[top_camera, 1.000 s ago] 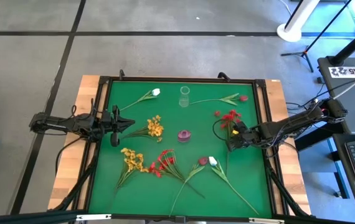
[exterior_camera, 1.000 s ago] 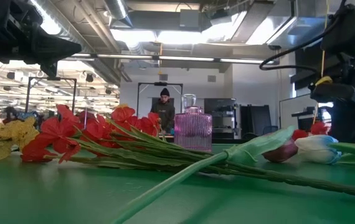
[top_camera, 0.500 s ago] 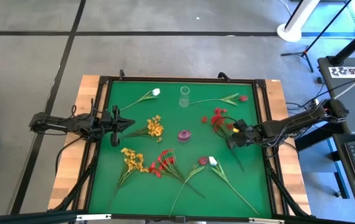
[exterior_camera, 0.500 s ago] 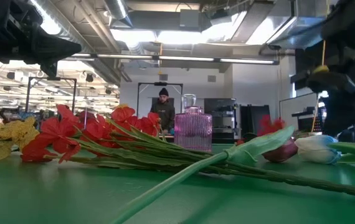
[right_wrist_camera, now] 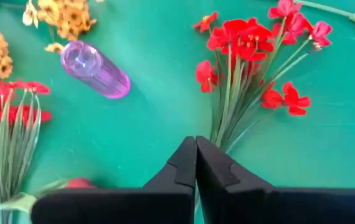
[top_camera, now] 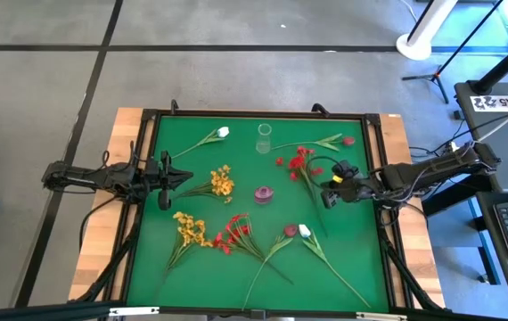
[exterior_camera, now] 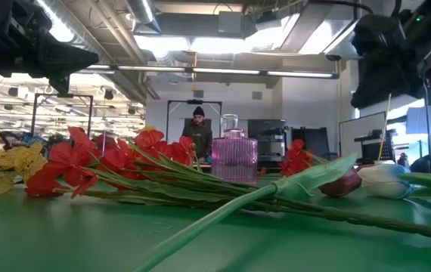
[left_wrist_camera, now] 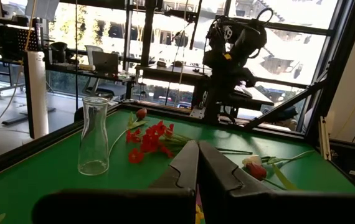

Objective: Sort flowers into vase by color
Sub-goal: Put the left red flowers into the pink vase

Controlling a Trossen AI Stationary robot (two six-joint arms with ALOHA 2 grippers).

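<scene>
My right gripper [top_camera: 328, 195] is over the table's right half, shut and empty above a red blossom cluster flower [top_camera: 300, 161]. Its blossoms point toward the clear glass vase [top_camera: 264, 138] at the far middle; its green stem [top_camera: 318, 218] trails toward the near edge. A pink ribbed vase [top_camera: 263, 193] stands at the table's middle and also shows in the right wrist view [right_wrist_camera: 95, 70]. My left gripper [top_camera: 189, 176] waits shut and empty above the table's left side, its fingers together in its wrist view [left_wrist_camera: 197, 146]. My right gripper holds nothing; the red flower lies on the table below its two shut fingers. The fingers come from above, slanting in from the table's right, and hang above the stems.
Other flowers lie flat on the green mat: a white tulip [top_camera: 222, 133], a dark red tulip [top_camera: 347, 141], two yellow-orange clusters [top_camera: 222, 182] [top_camera: 188, 227], a red cluster [top_camera: 234, 234], and a dark red and a white tulip [top_camera: 297, 230] near the front. A raised black frame [top_camera: 374, 125] rims the table.
My right gripper has risen and gone a little toward the table's far left, and is now shut and empty. The flower has swung about: its blossoms have gone from near the right edge toward the clear vase, while the stem end stays toward the near side.
</scene>
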